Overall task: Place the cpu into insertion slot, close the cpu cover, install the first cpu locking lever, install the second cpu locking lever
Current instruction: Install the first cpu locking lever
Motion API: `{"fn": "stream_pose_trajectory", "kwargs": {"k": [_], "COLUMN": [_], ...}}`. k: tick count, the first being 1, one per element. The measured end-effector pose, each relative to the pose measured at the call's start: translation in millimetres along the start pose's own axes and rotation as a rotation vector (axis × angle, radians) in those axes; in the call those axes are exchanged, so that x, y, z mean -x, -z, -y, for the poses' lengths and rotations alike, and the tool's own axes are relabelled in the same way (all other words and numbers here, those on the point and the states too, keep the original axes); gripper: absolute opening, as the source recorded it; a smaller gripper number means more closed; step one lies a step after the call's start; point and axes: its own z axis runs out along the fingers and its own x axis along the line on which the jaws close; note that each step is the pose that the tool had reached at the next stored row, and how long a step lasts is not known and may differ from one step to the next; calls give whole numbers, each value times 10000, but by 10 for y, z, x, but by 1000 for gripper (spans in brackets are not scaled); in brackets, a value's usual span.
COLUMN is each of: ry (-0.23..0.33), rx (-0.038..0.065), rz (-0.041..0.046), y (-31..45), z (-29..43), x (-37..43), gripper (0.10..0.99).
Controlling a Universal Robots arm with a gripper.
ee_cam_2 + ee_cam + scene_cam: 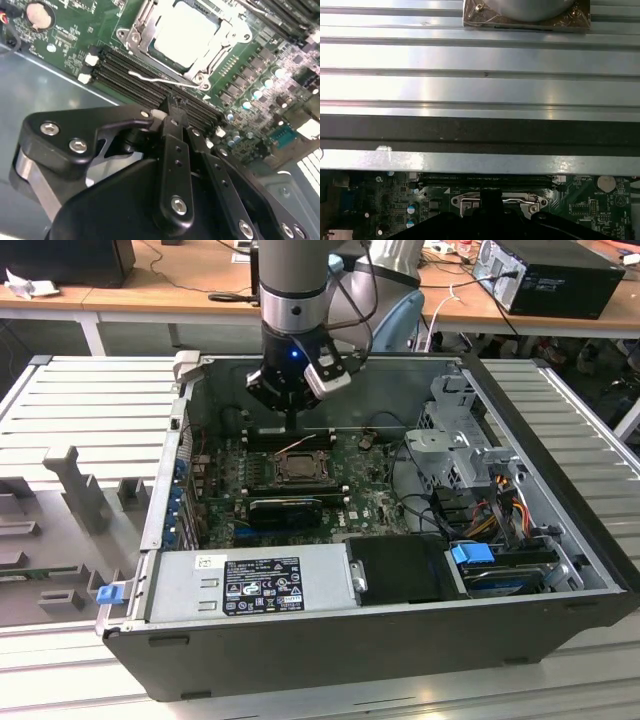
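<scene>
Arm's pointing pretty much straight down, fingers pinched together

The grey and silver Universal Robots arm (292, 280) drops in from the far side of the scene, its wrist vertical with a small blue light glowing on the black collar. Under it hangs the black metal two-finger gripper (289, 426), with a white-and-black camera block bolted on toward the exterior view's right. In the second wrist view the gripper (172, 116) has its slim black fingers (175, 150) drawn in tight, tips meeting at one narrow point.

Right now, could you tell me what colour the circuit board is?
Green, clearest in the second wrist view: circuit board.
</scene>
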Motion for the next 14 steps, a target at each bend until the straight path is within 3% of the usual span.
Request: {"fn": "stream_pose_trajectory", "kwargs": {"k": [6, 14], "ry": [21, 111], "rx": [1, 0], "rz": [-2, -11], "y": [-143, -216], "z": [13, 11], "x": [104, 193], "gripper": [106, 106]}}
